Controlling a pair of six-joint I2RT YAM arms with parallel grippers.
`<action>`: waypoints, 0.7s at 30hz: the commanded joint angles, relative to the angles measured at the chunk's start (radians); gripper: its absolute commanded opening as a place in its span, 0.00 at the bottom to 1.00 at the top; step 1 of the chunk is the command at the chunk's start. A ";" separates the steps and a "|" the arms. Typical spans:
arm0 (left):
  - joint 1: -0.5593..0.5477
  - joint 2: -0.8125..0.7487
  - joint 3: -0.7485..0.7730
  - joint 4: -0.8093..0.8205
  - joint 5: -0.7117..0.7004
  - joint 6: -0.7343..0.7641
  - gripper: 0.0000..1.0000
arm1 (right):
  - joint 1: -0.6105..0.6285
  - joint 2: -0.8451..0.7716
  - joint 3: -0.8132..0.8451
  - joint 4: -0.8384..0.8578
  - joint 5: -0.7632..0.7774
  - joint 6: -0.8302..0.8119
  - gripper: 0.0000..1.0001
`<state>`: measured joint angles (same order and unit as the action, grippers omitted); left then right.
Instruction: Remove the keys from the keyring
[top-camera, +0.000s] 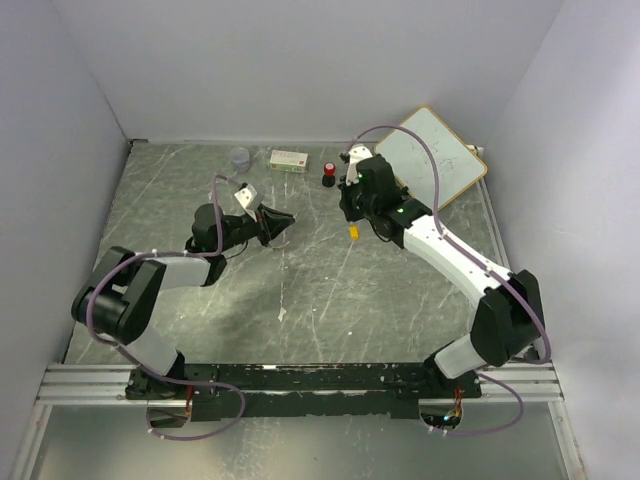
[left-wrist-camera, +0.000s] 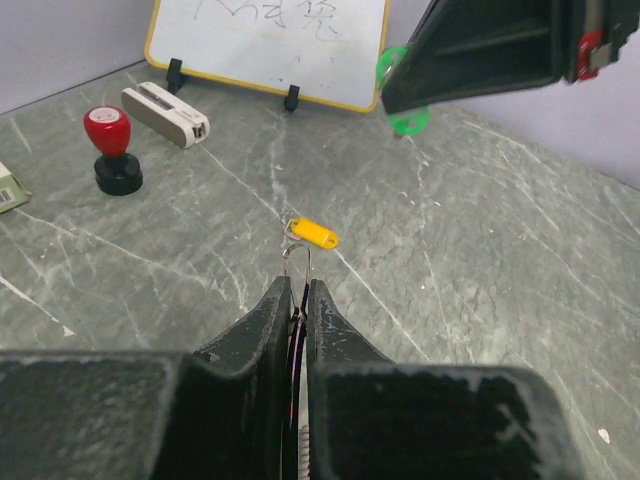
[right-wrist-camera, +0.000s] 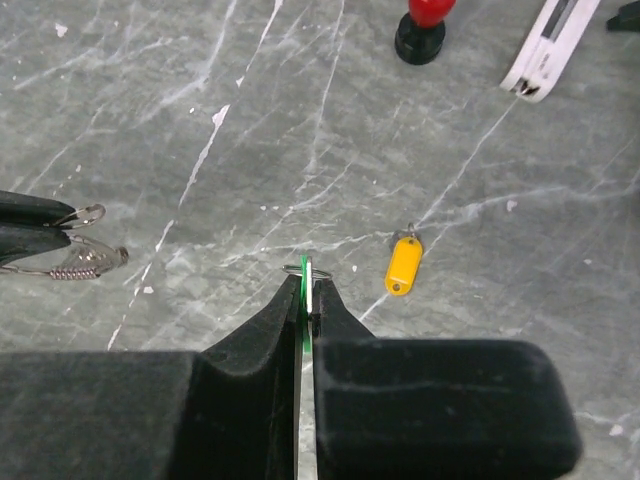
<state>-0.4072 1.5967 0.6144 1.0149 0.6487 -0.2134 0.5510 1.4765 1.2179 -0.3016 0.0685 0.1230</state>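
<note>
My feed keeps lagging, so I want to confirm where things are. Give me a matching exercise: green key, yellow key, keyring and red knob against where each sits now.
Things:
1. green key
2. yellow key
3. keyring
4. red knob

Places:
A. lying flat on the table, held by nothing
B. pinched between the left fingers
C. standing upright on the table, untouched
D. pinched between the right fingers

Pairs: 1-D, 2-A, 3-B, 4-C

grey marble table (top-camera: 330, 290), propped whiteboard (top-camera: 435, 155), red-and-black knob (top-camera: 328, 175), white block (left-wrist-camera: 165, 114), small box (top-camera: 288, 159), clear cup (top-camera: 239, 157)
</note>
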 joint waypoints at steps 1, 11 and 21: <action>0.010 0.072 0.010 0.204 0.017 -0.112 0.07 | -0.012 0.049 -0.033 0.114 -0.030 0.037 0.00; 0.074 0.359 0.015 0.537 0.020 -0.299 0.07 | -0.016 0.218 -0.053 0.256 -0.122 0.061 0.00; 0.091 0.399 0.080 0.357 -0.096 -0.154 0.07 | -0.017 0.373 -0.006 0.322 -0.142 0.058 0.00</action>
<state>-0.3222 2.0197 0.6495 1.4296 0.6250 -0.4541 0.5385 1.8072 1.1744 -0.0456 -0.0570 0.1799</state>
